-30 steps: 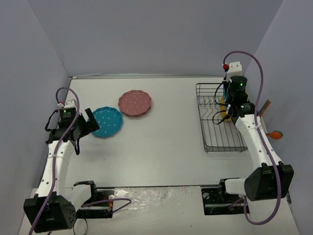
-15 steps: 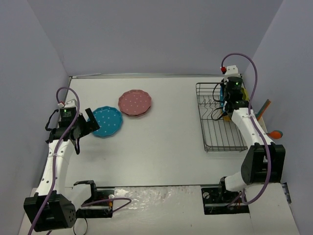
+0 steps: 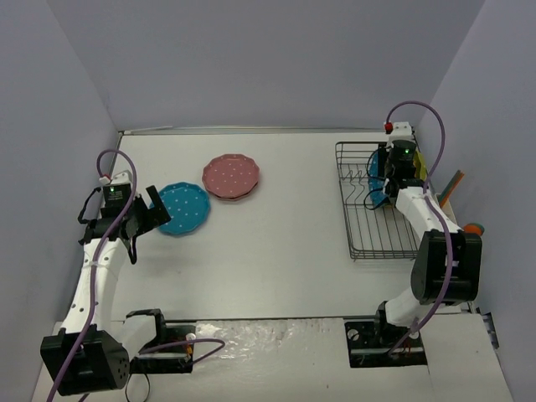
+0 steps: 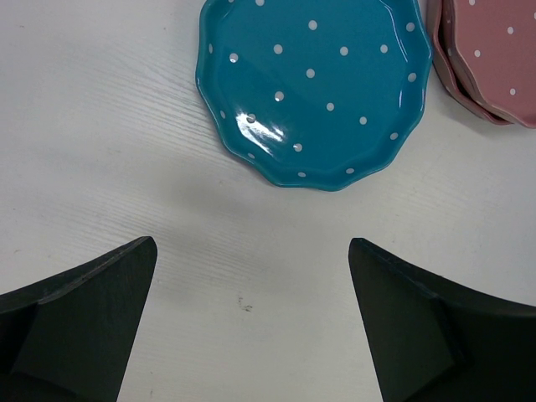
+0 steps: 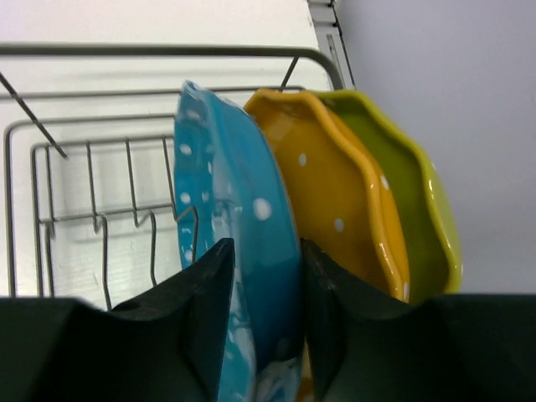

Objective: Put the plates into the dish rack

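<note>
Both fingers of the left gripper point(image 4: 251, 251) stood spread wide over the bare table point(image 4: 100, 126), holding nothing. Just beyond them lay the flat blue plate point(image 4: 314, 84), face up and not touched. It looked like a glazed, rigid dish: light enough for one arm, but slick under the pads and liable to chip if dropped. Lying flat, it offered only its scalloped rim, so the sensible hold would be a pinch across the near edge, one finger slid under the lip and one on top. The shallow rise of the rim left little room underneath.

Past it, close beside its far right edge, sat the pink plates point(image 4: 494, 59), apparently two nested in a stack. The top one would probably need lifting by its rim alone so that the lower one was not dragged along.

Farther off, on the right side of the table, the dish rack point(image 5: 167, 48) held three plates on edge. The right gripper point(image 5: 266, 251) was opening around the rim of the upright blue plate point(image 5: 230, 167), one finger on each face. Behind that plate leaned the orange plate point(image 5: 335, 184), and last the yellow-green plate point(image 5: 410, 184), packed close together. Whether the upright blue plate sat fully between tines could not be told. Hard glaze against glaze would call for a slow, gentle release.
</note>
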### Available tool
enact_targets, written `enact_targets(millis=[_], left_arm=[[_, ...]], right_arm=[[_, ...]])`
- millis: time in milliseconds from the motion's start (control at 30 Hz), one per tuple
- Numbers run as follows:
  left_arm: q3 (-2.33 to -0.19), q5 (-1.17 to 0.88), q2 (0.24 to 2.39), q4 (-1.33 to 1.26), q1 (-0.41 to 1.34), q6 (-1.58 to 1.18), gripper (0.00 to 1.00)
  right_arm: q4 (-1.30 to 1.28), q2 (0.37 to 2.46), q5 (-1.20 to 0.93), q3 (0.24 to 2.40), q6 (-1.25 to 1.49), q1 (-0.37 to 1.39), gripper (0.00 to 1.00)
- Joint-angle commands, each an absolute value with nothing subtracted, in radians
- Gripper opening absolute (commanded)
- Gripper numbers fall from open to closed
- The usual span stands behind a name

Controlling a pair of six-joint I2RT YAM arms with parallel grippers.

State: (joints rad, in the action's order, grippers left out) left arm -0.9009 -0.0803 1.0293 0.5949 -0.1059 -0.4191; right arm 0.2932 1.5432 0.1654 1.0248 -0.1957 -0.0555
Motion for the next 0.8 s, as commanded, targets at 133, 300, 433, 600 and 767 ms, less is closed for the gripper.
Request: enact_targets(millis=[133, 300, 433, 600, 767], left_arm=[[-0.922, -0.082, 1.049, 0.572, -0.106, -0.428, 0.97], [-0.917, -0.096, 1.073, 0.576, -0.106, -0.465, 0.97], [-0.894, -0.13, 1.092, 0.563, -0.116, -0.555, 0.97], [-0.812, -0.148, 1.105, 0.455, -0.124, -0.703, 0.97], [-0.757, -0.151, 1.168, 0.309, -0.126, -0.863, 0.95]], right_arm=[[0.4, 1.453, 0.126, 1.085, -0.186, -0.063, 0.69], [0.363, 1.351, 0.072, 1.096, -0.154, -0.056, 0.84], [0.328, 1.266, 0.047, 1.102, -0.104, -0.045, 0.95], [0.319, 1.142, -0.07, 1.087, 0.022, -0.034, 1.0], [0.433, 1.055, -0.122, 0.986, 0.209, 0.048, 1.0]])
